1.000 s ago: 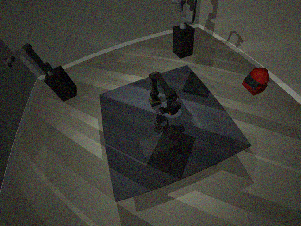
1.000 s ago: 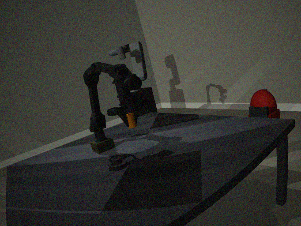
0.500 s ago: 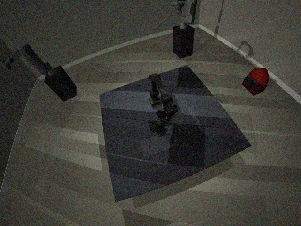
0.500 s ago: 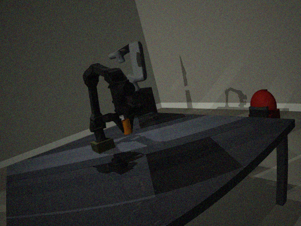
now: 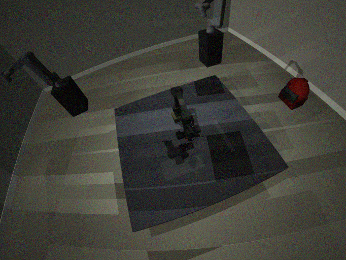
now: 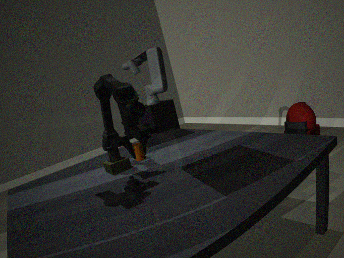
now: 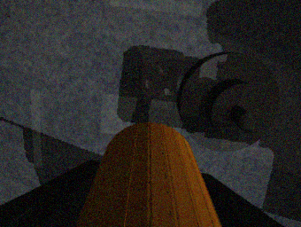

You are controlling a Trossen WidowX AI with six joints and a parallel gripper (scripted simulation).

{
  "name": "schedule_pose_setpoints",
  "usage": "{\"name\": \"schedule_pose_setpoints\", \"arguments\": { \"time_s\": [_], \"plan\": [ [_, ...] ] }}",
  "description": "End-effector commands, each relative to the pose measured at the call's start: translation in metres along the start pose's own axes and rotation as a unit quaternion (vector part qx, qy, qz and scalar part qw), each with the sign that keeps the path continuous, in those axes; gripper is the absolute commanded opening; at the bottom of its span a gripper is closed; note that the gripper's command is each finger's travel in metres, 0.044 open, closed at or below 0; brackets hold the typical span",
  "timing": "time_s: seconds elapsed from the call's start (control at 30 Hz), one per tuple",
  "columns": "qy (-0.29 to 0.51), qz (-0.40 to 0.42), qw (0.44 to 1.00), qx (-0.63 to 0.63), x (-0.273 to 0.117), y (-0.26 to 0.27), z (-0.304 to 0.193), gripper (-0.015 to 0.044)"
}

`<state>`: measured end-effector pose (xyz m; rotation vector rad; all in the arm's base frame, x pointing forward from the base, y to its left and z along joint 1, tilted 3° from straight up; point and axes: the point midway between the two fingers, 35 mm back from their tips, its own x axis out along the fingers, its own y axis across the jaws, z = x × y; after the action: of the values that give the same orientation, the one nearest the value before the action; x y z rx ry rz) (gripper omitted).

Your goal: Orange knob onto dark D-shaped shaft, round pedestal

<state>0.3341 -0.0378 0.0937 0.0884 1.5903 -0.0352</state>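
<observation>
The orange knob (image 6: 138,151) (image 7: 150,186) is upright between the dark fingers of my gripper (image 6: 139,157) (image 7: 148,176), which is shut on it. Only a speck of orange shows under the gripper (image 5: 188,137) in the top view. The knob is held above the table, off the pedestal. The round pedestal (image 7: 199,108) is in the wrist view's right half, to the right of and beyond the knob's near end, with the dark shaft (image 7: 239,113) at its middle. I can dimly make out pedestal and shaft in the exterior view. The knob's hole and both flat sides are hidden.
The dark table (image 5: 156,201) (image 6: 91,227) carries shifting shadows and light patches. The arm's olive base block (image 5: 176,117) (image 6: 117,167) stands behind the gripper. Two other arms on black blocks and a red helmet-like object (image 5: 298,89) (image 6: 301,115) are beyond the table.
</observation>
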Motion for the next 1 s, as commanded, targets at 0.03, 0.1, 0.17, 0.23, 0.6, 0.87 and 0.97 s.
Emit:
{"name": "schedule_pose_setpoints", "arguments": {
  "time_s": [0.03, 0.1, 0.17, 0.23, 0.6, 0.87, 0.97],
  "plan": [
    [-0.002, 0.002, 1.0, 0.0, 0.004, -0.011, 0.003, 0.0],
    [-0.002, 0.002, 1.0, 0.0, 0.005, -0.016, 0.004, 0.0],
    [-0.002, 0.001, 1.0, -0.001, 0.007, -0.021, 0.006, 0.0],
    [-0.002, 0.0, 1.0, -0.002, 0.009, -0.027, 0.007, 0.0],
    [-0.004, -0.006, 1.0, -0.01, 0.018, -0.058, 0.012, 0.0],
    [-0.005, -0.008, 1.0, -0.012, 0.026, -0.065, 0.013, 0.0],
    [-0.005, -0.008, 1.0, -0.012, 0.034, -0.065, 0.013, 0.0]
  ]
}}
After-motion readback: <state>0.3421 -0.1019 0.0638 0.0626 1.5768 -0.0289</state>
